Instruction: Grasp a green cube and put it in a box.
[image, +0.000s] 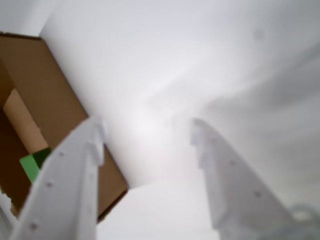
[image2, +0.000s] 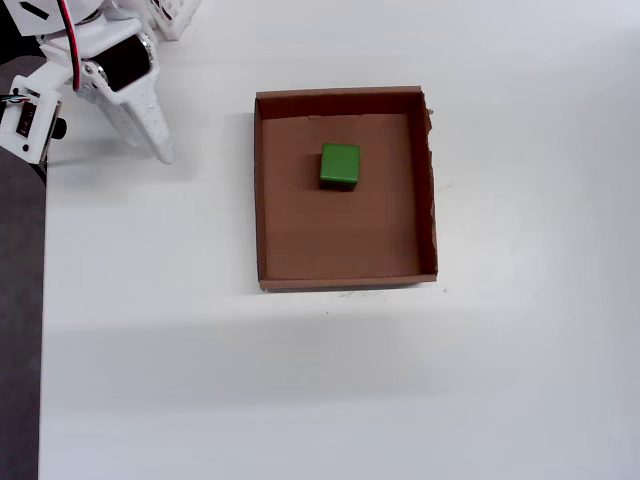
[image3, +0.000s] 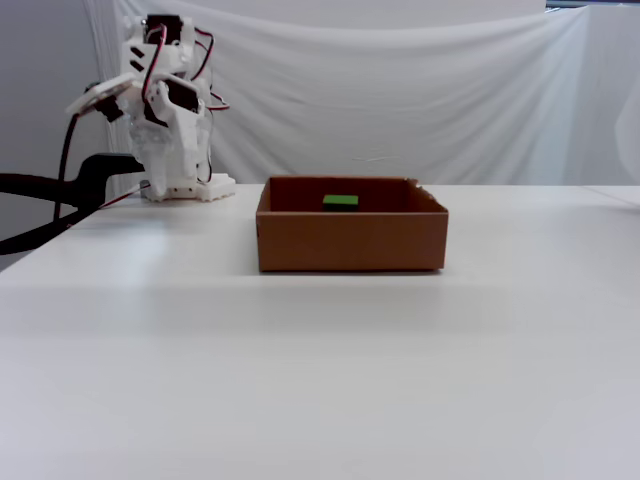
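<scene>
The green cube (image2: 340, 166) lies on the floor of the brown cardboard box (image2: 258, 200), nearer its far wall. In the fixed view only the cube's top (image3: 341, 202) shows above the box's front wall (image3: 350, 240). My white gripper (image2: 152, 135) is drawn back to the upper left in the overhead view, well clear of the box, and it also shows in the fixed view (image3: 178, 148). In the wrist view the gripper (image: 147, 125) is open and empty. A corner of the box (image: 50, 90) with the cube (image: 31, 165) shows at the left of the wrist view, behind one finger.
The white table's left edge (image2: 44, 300) borders a dark strip in the overhead view. The arm's base (image3: 187, 188) stands at the back left in the fixed view, with black cables (image3: 60, 190) beside it. A white cloth (image3: 420, 90) hangs behind the table.
</scene>
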